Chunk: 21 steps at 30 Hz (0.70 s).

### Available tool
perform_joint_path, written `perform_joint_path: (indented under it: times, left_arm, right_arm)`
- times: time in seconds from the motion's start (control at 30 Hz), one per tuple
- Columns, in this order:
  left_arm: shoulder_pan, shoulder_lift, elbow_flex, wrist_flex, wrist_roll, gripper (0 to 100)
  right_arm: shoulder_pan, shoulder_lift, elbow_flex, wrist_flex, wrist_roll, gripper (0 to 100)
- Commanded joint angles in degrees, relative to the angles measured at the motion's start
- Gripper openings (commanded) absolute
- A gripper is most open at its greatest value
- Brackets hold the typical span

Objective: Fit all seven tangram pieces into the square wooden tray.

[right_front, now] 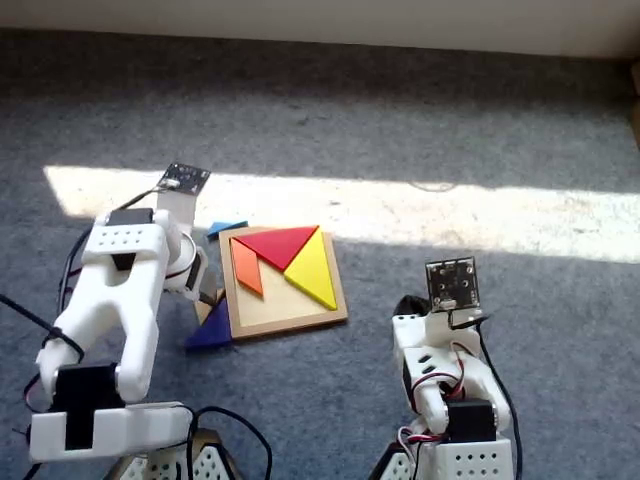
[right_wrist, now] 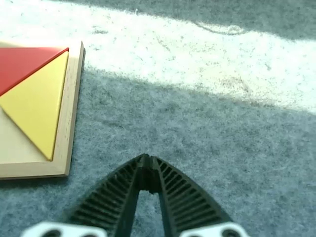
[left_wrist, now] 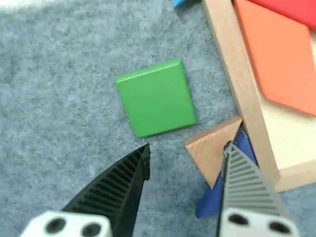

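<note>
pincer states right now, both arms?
Left pincer: open, holding nothing, low over the carpet next to the green square.
Right pincer: closed, holding nothing, over bare carpet.

L wrist view: tray (left_wrist: 236, 74), orange pc (left_wrist: 281, 59) and red pc (left_wrist: 291, 6) cut by frame edges; light-blue pc (left_wrist: 180, 2) a sliver, prob. one corner. Dark-blue triangle (left_wrist: 210, 200) mostly under tan triangle (left_wrist: 210, 148) and a finger (left_wrist: 244, 187). High view: left arm (right_front: 130, 290) hides green square, part of tan triangle. R wrist view: tray, red pc, yellow pc (right_wrist: 34, 98) cut off at edge.
</note>
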Motion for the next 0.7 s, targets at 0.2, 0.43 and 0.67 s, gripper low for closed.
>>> perform_joint_path:
  times: [0.2, 0.43, 0.67]
  left_arm:
    - [1.4, 5.3, -21.2, -0.1, -0.8, 23]
    - [4.9, 18.5, -35.9, 3.3, -1.1, 24]
    - [8.2, 30.9, -51.5, 9.4, -1.0, 24]
  right_arm:
    - [0.3, -0.6, 8.7, -1.3, 0.5, 0.9]
    - [0.3, -0.6, 8.7, -1.3, 0.5, 0.9]
    - [0.3, -0.6, 8.7, -1.3, 0.5, 0.9]
